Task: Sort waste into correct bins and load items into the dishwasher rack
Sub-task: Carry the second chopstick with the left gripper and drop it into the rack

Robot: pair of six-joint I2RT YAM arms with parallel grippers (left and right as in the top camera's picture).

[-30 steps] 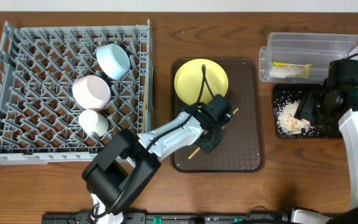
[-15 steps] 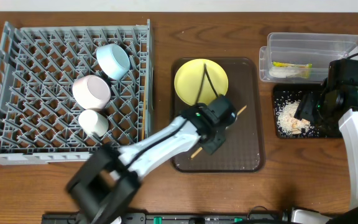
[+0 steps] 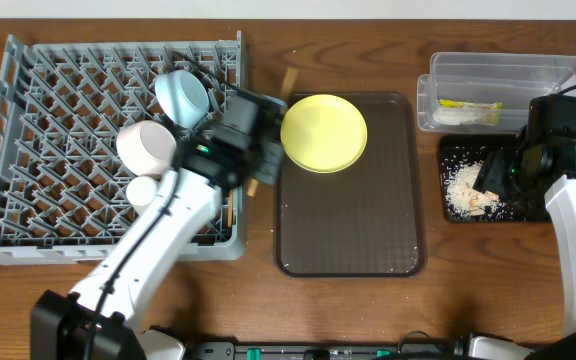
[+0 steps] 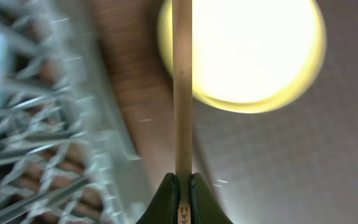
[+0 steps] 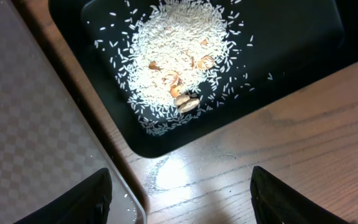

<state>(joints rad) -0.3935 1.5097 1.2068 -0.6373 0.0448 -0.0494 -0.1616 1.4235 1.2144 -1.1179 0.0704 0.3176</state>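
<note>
Left jaws (image 4: 183, 182) are pinched tight on a thin wooden chopstick (image 4: 182, 93), gripping it near its middle. From the wrist view the stick runs straight out ahead, crossing the left part of the yellow plate (image 4: 253, 50). Whether that is one stick or a pair pressed together, I cannot tell. From overhead, that hand hangs right over the seam between the grey rack (image 3: 68, 120) and the brown tray (image 3: 348, 230), with the far tip of the stick poking out above the worktop (image 3: 438, 300) near the plate's upper left. The plate sits at the far end of the brown tray.

In the rack, three pieces are loaded on its right half: a light blue bowl (image 3: 181, 97) tipped on its side, a white bowl (image 3: 146, 145) just in front of it, and a small white cup (image 3: 143, 190) nearer still.

Over to the right jaws (image 5: 180, 180): spread wide, nothing between them, hanging above bare worktop just at the edge of the black tray (image 5: 291, 37). White rice scraps (image 5: 179, 56) lie heaped in that tray, with a few brownish bits mixed in. Behind it stands the clear container (image 3: 508, 75), and the yellow-green wrapper (image 3: 468, 104) lies inside, at its left end.
</note>
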